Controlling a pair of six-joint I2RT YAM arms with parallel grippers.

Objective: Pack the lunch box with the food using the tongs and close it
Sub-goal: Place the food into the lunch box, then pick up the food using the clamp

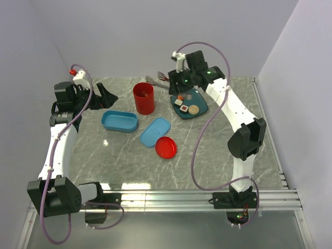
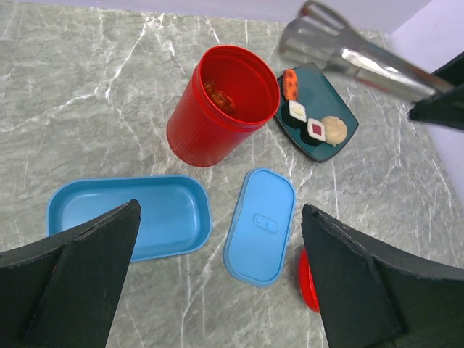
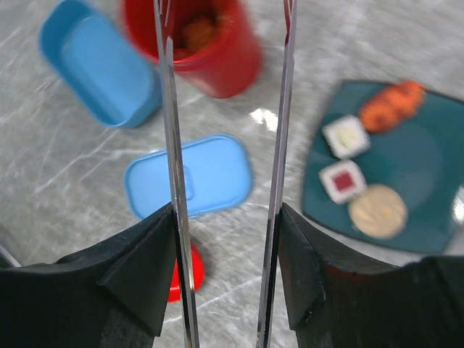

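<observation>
The open light-blue lunch box (image 1: 119, 121) (image 2: 123, 217) (image 3: 98, 61) lies empty, its lid (image 1: 155, 132) (image 2: 259, 225) (image 3: 190, 176) flat on the table beside it. Food sits on the dark teal plate (image 1: 198, 110) (image 3: 428, 145): an orange chunk (image 2: 290, 83) (image 3: 391, 105), two white rolls (image 2: 297, 111) (image 3: 342, 180) and a beige ball (image 2: 334, 129) (image 3: 377, 210). My right gripper (image 1: 174, 78) (image 3: 226, 246) holds the silver tongs (image 1: 155, 79) (image 2: 362, 61) (image 3: 170, 145), whose arms stand apart, hovering behind the plate. My left gripper (image 1: 106, 96) (image 2: 221, 275) hangs open and empty at the far left.
A tall red cup (image 1: 143, 98) (image 2: 217, 109) (image 3: 199, 36) with an orange piece inside stands between box and plate. A red round lid (image 1: 166, 148) (image 3: 185, 272) lies just in front of the blue lid. Walls close in the back and sides.
</observation>
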